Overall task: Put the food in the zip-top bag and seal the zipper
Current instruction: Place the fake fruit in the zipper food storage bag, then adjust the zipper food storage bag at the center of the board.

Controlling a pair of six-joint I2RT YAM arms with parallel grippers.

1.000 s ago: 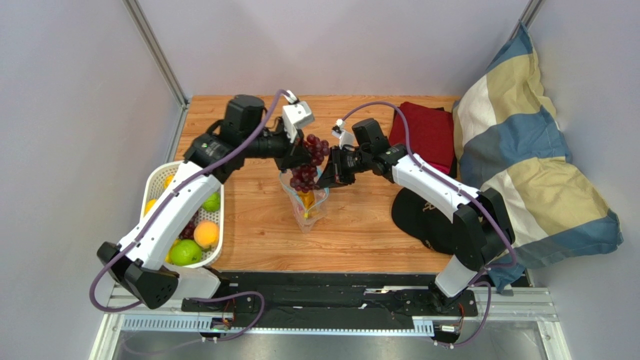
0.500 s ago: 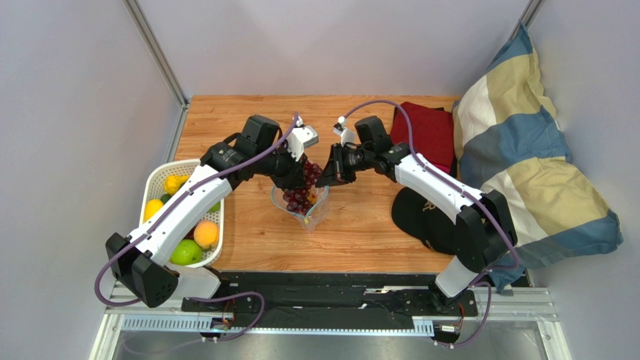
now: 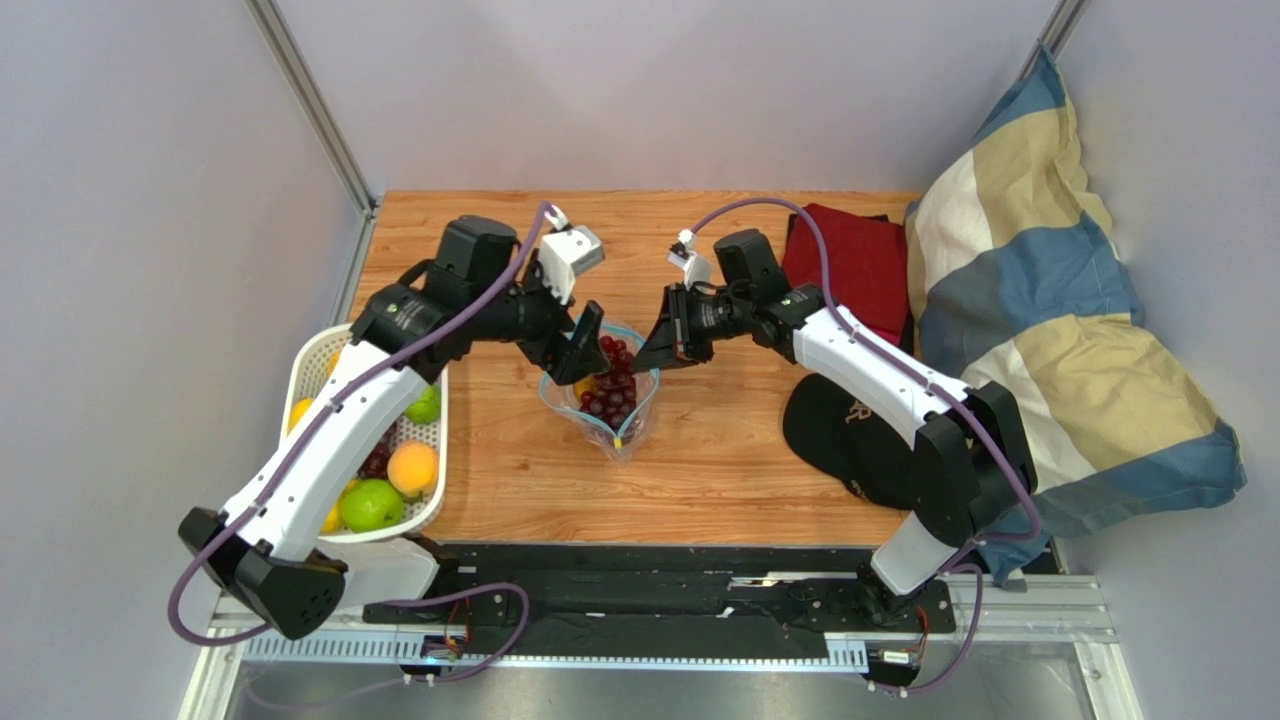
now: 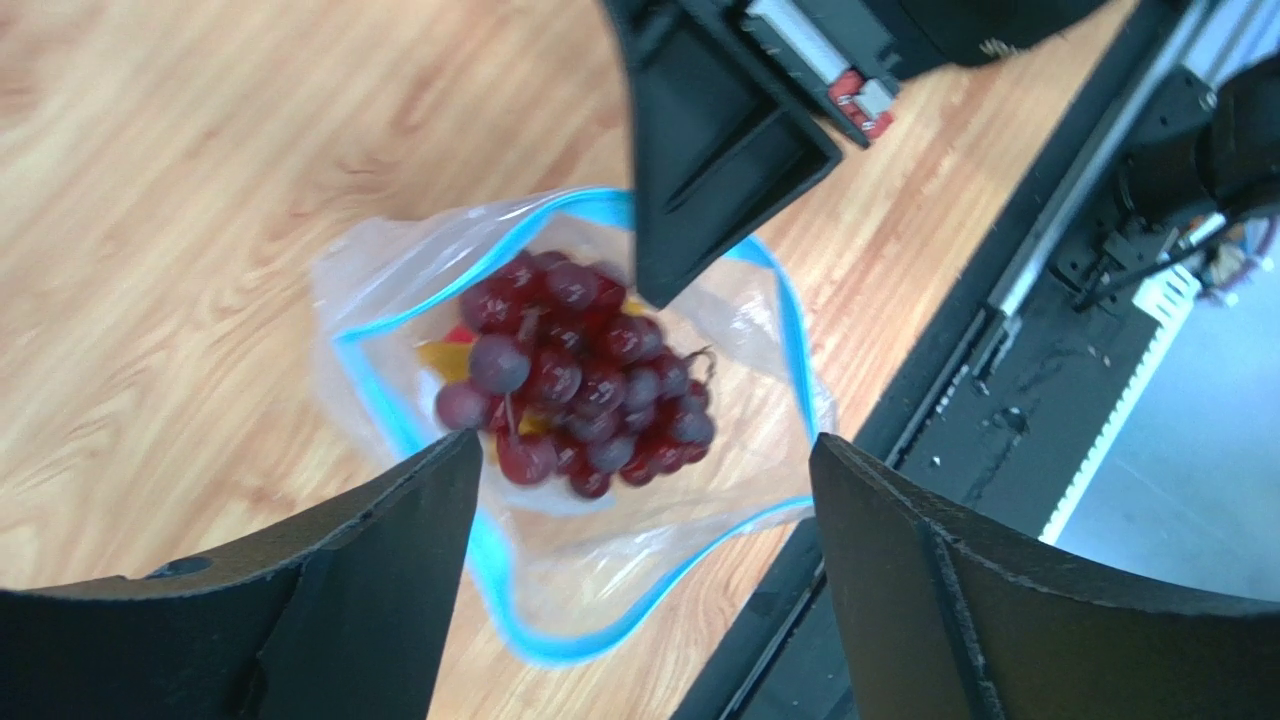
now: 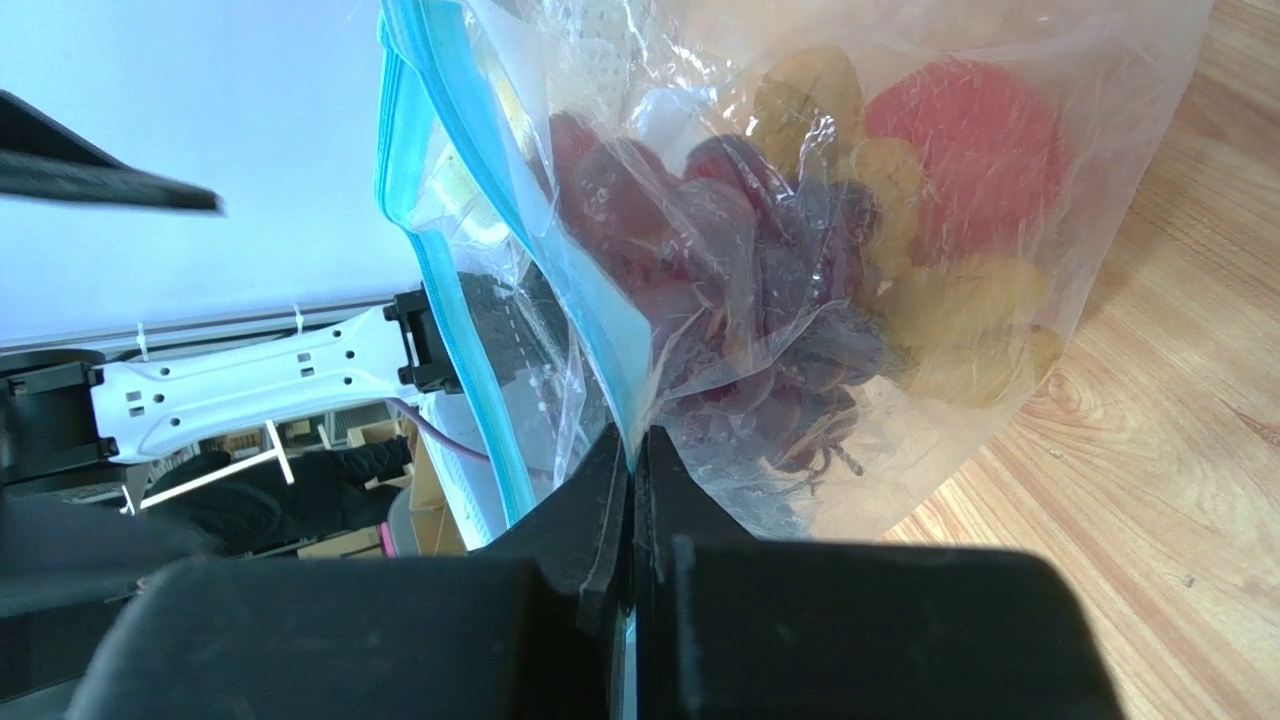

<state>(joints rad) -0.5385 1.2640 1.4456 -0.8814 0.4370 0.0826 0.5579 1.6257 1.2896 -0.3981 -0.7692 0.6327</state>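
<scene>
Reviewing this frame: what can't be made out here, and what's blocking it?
1. Top external: the left arm covers part of the white basket, so its fruit cannot be counted.
2. Left wrist: the grapes hide most of what lies under them in the zip-top bag.
3. Right wrist: crinkled plastic blurs the red piece and yellow pieces; the right gripper, shut on the bag's edge, covers that stretch.

Yellow pieces (image 4: 445,357) mostly beneath grapes (image 4: 579,393); basket (image 3: 301,378) fruits (image 3: 409,468) partly behind left arm (image 3: 353,405); black cap (image 3: 824,432) partly under right arm (image 3: 887,383).
</scene>
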